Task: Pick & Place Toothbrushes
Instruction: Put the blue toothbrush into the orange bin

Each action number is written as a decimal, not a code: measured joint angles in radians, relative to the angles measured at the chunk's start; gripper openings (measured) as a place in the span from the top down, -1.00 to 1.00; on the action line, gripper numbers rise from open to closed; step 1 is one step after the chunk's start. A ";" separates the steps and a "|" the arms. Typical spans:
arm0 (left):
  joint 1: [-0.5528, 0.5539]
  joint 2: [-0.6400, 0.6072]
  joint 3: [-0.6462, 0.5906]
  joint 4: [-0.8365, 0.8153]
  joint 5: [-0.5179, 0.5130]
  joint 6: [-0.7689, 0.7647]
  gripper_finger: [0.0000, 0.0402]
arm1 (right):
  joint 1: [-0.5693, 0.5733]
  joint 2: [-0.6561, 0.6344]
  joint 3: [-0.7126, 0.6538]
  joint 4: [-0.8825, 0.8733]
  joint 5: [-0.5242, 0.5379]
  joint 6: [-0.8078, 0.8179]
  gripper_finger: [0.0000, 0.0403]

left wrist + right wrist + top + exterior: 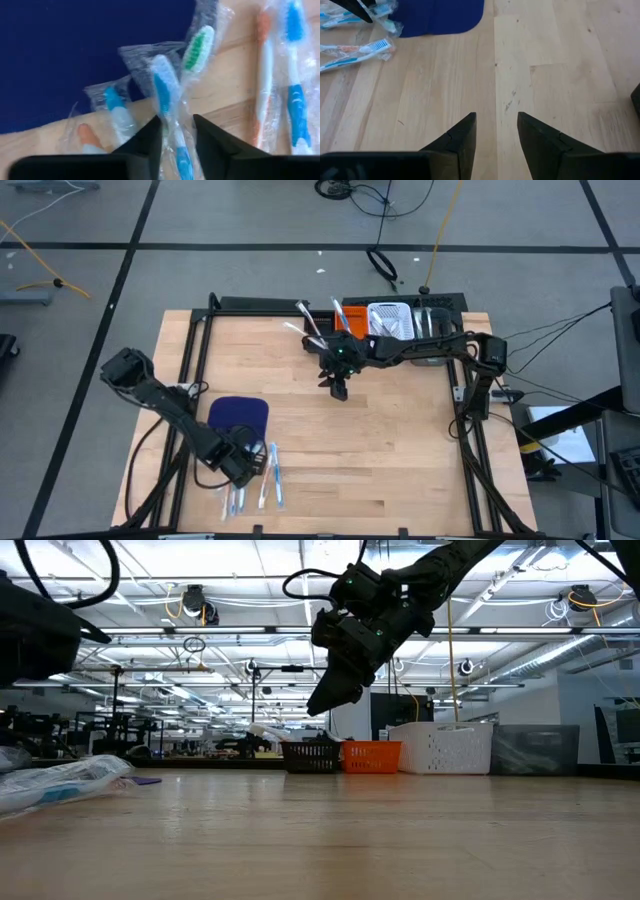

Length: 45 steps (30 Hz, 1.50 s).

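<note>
Left gripper point(176, 132) low over wrapped toothbrushes, fingers either side of a blue-and-white one.

Fingers stand a little apart w/ the blue toothbrush point(169, 107) handle running between them; can't tell if they're pinching it yet. It lies at the edge of the dark blue mat point(65, 55), among others in crinkly clear wrap: a green-bristled one point(198, 46) just beside, more on bare wood point(227, 107). Judged: v. light, stiff sticks, but the film is slick and loose, so grip mid-handle across the narrow width, not on the wrap's slack ends. Right gripper point(496, 131) hangs empty, fingers spread, above mid-table. More brushes stick out of the bins point(385, 315) at the far edge.
</note>
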 joint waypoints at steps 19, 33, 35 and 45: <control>0.030 -0.003 0.212 -0.293 -0.111 0.157 0.99 | 0.002 0.000 0.000 0.000 0.000 0.000 0.35; 0.129 -0.003 0.363 -0.500 -0.631 0.390 0.99 | 0.018 0.000 0.000 0.036 -0.003 0.000 0.35; 0.156 -0.003 0.363 -0.501 -0.692 0.422 0.99 | 0.028 0.000 0.000 0.064 -0.004 0.000 0.35; 0.218 -0.003 0.363 -0.437 -0.979 0.570 0.99 | 0.054 0.000 0.000 0.273 -0.005 0.059 0.36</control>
